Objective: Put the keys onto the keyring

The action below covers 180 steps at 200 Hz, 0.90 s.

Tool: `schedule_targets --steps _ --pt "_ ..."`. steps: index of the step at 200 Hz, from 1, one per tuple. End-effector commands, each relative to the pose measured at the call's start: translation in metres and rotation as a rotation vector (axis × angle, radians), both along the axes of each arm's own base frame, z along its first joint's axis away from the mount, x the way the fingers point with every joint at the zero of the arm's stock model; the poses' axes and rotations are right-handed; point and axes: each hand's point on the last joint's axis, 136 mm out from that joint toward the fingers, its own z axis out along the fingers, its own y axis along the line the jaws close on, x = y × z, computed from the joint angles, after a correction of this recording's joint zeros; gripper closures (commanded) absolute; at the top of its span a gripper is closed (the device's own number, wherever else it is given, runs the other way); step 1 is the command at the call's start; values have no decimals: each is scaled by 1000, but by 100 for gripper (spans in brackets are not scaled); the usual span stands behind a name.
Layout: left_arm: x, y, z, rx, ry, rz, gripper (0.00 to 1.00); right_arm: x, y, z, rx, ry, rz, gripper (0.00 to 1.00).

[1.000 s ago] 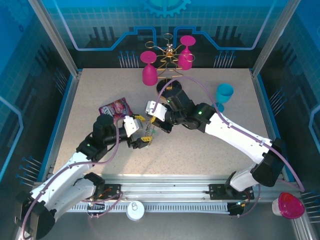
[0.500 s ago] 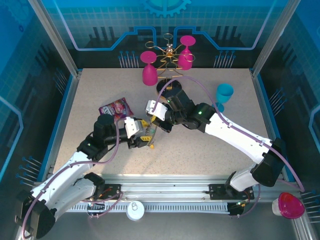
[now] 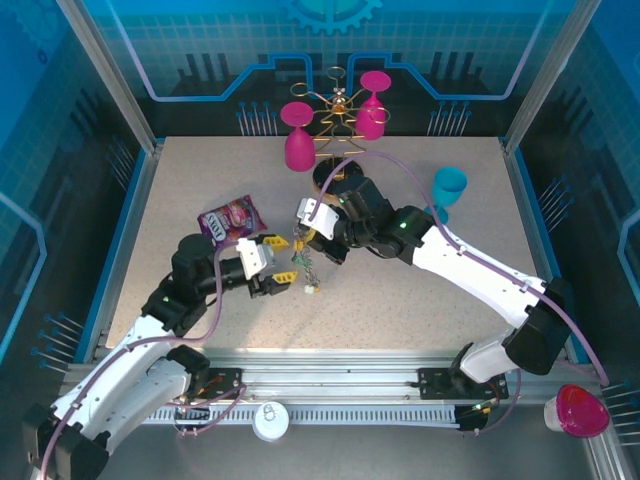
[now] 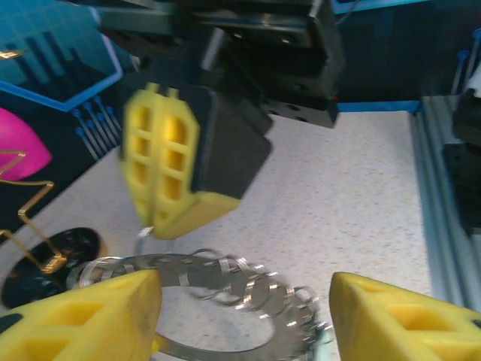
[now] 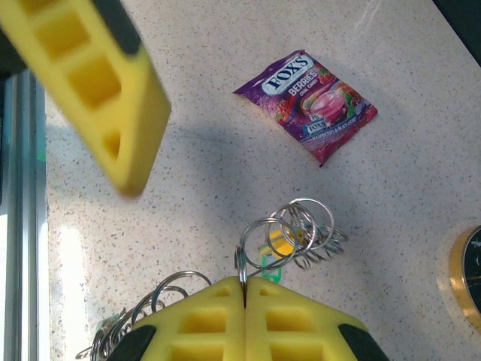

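Keyring (image 5: 289, 229): a bunch of thin wire loops, pinched at one loop between the right gripper (image 5: 244, 289) pads. The right jaws are pressed fully together on the wire, with no gap along the seam. The rest of the loops fan out just beyond the fingertips, above the table (image 5: 225, 173).

Keys: a yellow head (image 5: 279, 245) and a green head (image 5: 264, 263) sit under the loops, just ahead of the right fingertips. Whether they are threaded on cannot be told.

Left wrist view: the keyring (image 4: 225, 274) runs as a grey band with many small rings across the gap between the left gripper (image 4: 244, 289) fingers. The left jaws are spread wide and grip nothing. Contact between the band and the left-hand pad (image 4: 90, 316) cannot be told. The right gripper (image 4: 161, 214) comes down from above with its tips meeting the band.

Top view: the keyring (image 3: 308, 262) hangs below the right gripper (image 3: 303, 235), just off the tips of the left gripper (image 3: 280, 258).

Surroundings:
- A purple candy packet (image 5: 308, 105) lies flat, well beyond the right fingertips.
- One left finger (image 5: 98, 83) is up and to the left of the right jaws.
- The rack base (image 5: 470, 282) is at the right edge.
- The glass rack (image 3: 338, 110) with pink glasses (image 3: 299, 140) stands behind the right gripper.
- A blue cup (image 3: 448, 186) is off to its far side.
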Motion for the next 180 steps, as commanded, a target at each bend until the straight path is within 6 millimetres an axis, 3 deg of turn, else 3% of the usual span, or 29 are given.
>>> schedule_targets --steps 1,45,180 --pt "16 10 3 -32 4 89 44 -7 2 25 82 -37 57 100" --pt "21 2 2 -49 59 50 52 -15 4 24 92 -20 98 100" --pt "26 -11 -4 -46 97 -28 62 -30 18 15 44 5 196 100"
